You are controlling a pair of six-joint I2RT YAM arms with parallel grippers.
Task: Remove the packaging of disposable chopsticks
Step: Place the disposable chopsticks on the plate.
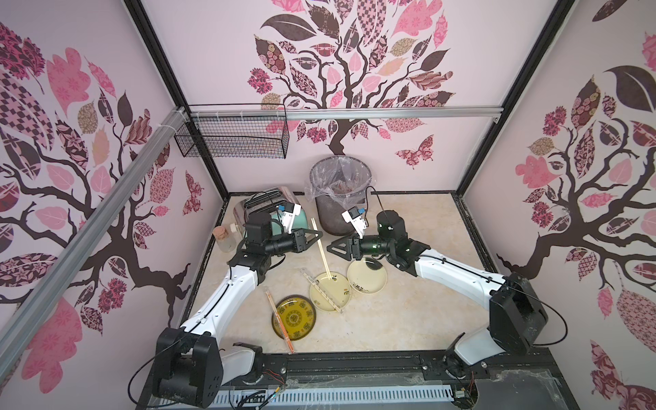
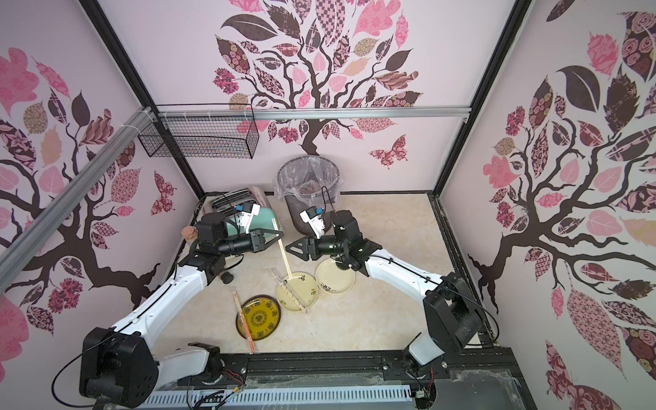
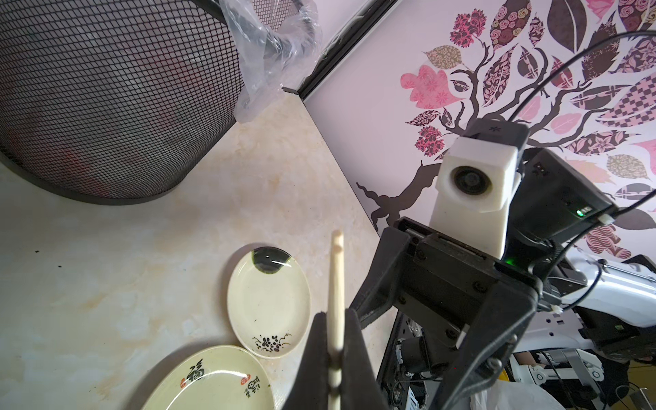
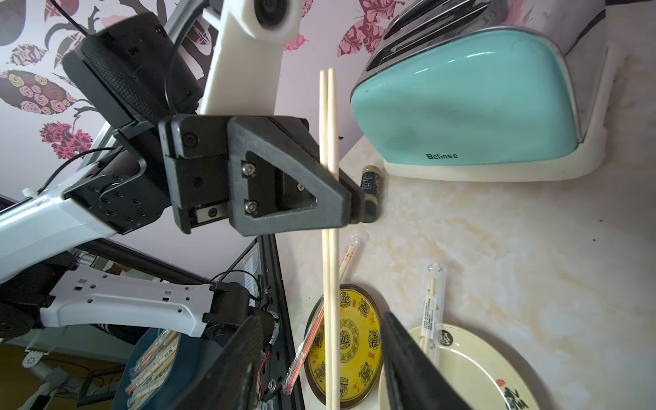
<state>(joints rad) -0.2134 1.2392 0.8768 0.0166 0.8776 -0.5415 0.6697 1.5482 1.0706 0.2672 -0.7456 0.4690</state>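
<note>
My left gripper is shut on a bare pair of disposable chopsticks, held steeply above the table; the pale sticks pass between its fingers. Their lower end hangs in the air above a cream plate with writing. My right gripper faces the sticks from the other side, open and empty, close to them but apart; the sticks line up between its jaws. A clear sleeve of packaging with chopsticks inside lies across that cream plate. An orange-red sleeve lies across a yellow-patterned dark plate.
A mesh bin with a clear liner stands at the back, and a teal toaster to its left. A corked jar is by the left wall and a small dark bottle lies near the toaster. A smaller cream plate sits under my right arm.
</note>
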